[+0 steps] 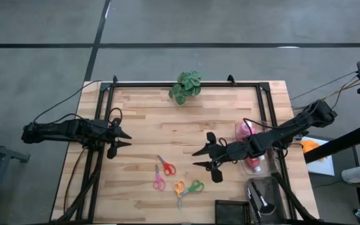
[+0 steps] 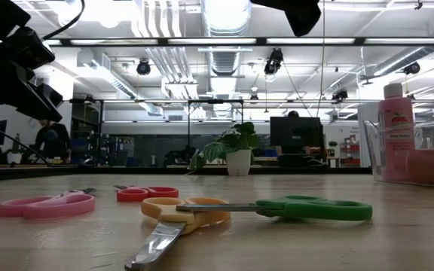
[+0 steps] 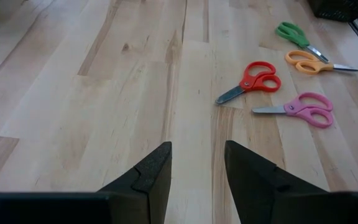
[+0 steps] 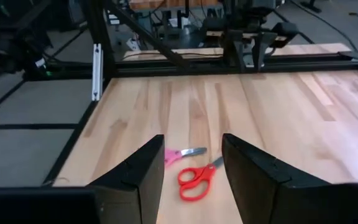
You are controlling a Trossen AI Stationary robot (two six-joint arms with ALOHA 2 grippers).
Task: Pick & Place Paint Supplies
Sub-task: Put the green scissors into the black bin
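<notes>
Pink bottles (image 1: pixel 245 131) are seen standing at the right edge of the surface (image 1: pixel 149 125), inside a clear container (image 1: pixel 259 164); in the low view one white-capped pink bottle (image 2: pixel 395 128) rises upright above the container's wall (image 2: pixel 420 162). How many bottles are inside cannot be told, since the right arm crosses over them. A dark tray (image 1: pixel 265 197) holding dark items lies just nearer the front right corner, with a black box (image 1: pixel 235 211) beside it at the front edge.

The right hand (image 1: pixel 200 157) is held above the surface right of centre, its fingers spread apart and empty, pointing toward the left edge. The left hand (image 1: pixel 125 139) is held over the left part of the surface, near the left rail, fingers likewise apart and empty, pointing toward the right.

Four scissors lie between the hands toward the front edge: red scissors (image 1: pixel 165 166), pink scissors (image 1: pixel 159 182), orange scissors (image 1: pixel 179 189) and green scissors (image 1: pixel 194 187), the last two crossing each other. A plant (image 1: pixel 185 86) stands at the middle of the back edge.

Bare wood is left open across the centre and the back half of the surface, between the two hands and behind the scissors.
</notes>
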